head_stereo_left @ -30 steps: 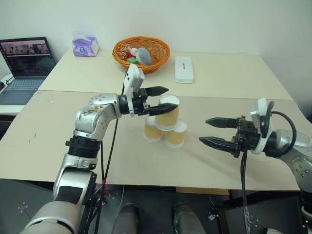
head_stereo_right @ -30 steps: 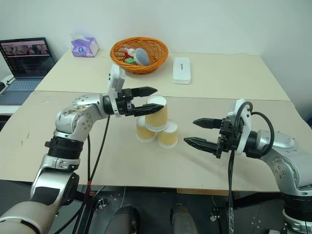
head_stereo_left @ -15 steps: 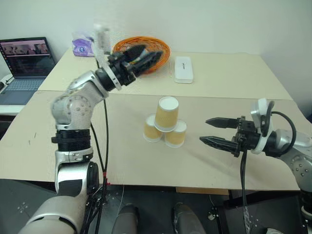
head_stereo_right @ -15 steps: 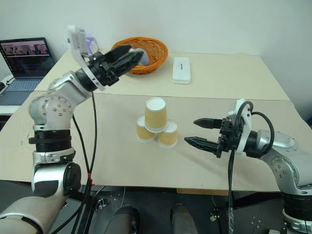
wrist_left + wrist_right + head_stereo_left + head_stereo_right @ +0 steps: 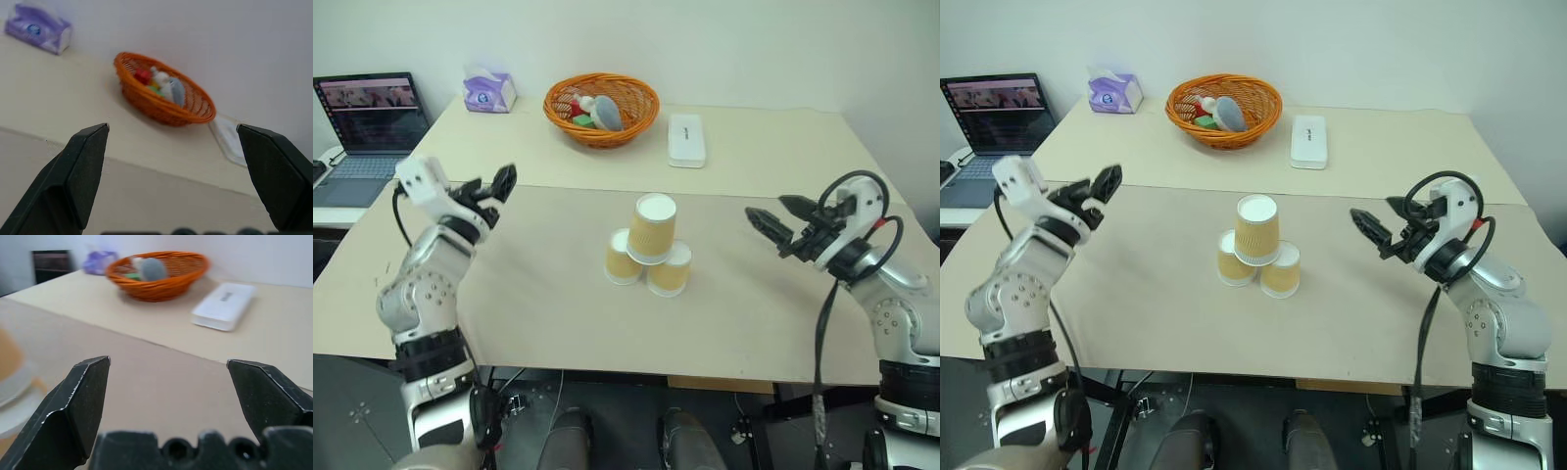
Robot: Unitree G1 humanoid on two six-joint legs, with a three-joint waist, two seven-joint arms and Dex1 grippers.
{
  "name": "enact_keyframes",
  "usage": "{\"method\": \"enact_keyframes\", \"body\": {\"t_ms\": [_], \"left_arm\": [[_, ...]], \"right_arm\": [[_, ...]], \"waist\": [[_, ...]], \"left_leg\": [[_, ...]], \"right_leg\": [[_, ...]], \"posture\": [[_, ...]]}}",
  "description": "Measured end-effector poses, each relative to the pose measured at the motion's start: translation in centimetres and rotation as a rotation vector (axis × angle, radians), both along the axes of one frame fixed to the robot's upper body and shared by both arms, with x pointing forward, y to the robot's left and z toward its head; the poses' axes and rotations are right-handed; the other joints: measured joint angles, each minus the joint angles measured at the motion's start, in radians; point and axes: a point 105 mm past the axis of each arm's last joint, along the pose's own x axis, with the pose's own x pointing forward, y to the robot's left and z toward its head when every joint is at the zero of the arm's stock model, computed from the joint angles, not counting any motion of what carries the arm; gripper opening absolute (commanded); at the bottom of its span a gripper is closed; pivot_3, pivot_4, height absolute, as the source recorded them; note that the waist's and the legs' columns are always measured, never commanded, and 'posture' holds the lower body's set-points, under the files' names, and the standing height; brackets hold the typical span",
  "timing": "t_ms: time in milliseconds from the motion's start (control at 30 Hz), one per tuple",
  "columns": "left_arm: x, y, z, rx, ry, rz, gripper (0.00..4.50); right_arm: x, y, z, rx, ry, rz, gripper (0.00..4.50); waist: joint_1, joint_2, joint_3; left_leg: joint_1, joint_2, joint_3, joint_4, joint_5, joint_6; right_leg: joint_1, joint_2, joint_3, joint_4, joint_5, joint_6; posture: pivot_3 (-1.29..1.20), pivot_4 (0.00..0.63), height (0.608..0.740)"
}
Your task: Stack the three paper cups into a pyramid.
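Head pair high, wrist cameras low

Both wrist views look level past their fingers, sharing the wicker basket (image 5: 166, 98); the eye views overlook the table (image 5: 754, 313).

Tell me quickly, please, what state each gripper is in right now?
Left gripper: open, holding nothing.
Right gripper: open, holding nothing.

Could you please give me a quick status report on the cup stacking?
Left gripper and right gripper open, empty. Pyramid standing, two below, one above. Nothing in the way.

No words or numbers clear enough to read, small dark mark on the white box (image 5: 686, 139) too tiny to make out, laptop screen (image 5: 370, 102) too blurry.
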Motion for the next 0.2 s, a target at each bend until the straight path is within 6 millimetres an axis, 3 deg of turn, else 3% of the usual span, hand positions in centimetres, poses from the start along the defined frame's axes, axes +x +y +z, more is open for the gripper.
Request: {"method": "enact_keyframes", "body": {"t_ms": [200], "left_arm": [[-1.0, 0.8, -1.7, 0.045, 0.016, 0.062, 4.46]], "right_arm": [[0.2, -3.6, -1.1, 0.043, -0.030, -0.290, 4.50]], "waist": [[0.004, 0.000, 0.000]], "left_leg": [[0.000, 0.000, 0.001, 0.000, 0.000, 0.000]], "right_leg": [[0.000, 0.000, 0.000, 0.001, 0.000, 0.000]], "posture": [[0.00, 0.150, 0.666]]}}
